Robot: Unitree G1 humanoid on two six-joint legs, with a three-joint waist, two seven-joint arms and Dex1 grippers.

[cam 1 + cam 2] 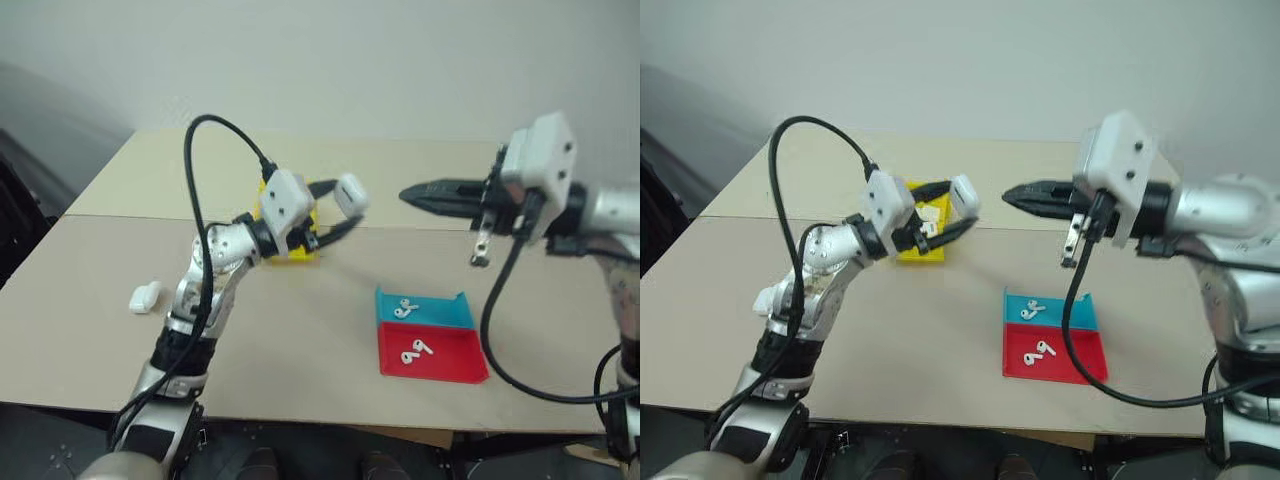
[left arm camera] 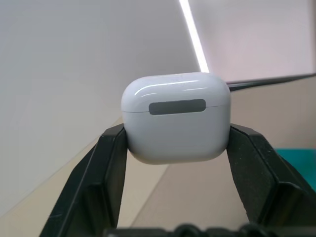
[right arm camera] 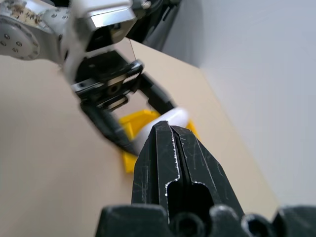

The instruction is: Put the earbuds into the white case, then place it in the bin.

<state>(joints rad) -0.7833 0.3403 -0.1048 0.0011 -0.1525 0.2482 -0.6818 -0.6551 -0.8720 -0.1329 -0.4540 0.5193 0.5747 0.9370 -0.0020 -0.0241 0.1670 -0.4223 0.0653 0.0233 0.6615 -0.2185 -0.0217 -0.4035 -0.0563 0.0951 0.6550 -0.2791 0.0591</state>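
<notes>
Left gripper [image 1: 343,208] clamped on white case [image 2: 176,117], lid closed, above bin [image 1: 921,236] near table's far edge. Right gripper [image 1: 410,195] pressed together, empty. Earbuds [image 1: 416,351] lie in trays: steady case, open lid first.

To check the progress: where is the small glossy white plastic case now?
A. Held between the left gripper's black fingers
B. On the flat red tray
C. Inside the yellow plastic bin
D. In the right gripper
A: the small glossy white plastic case sits clamped between the left gripper's black fingers, above the table.
</notes>
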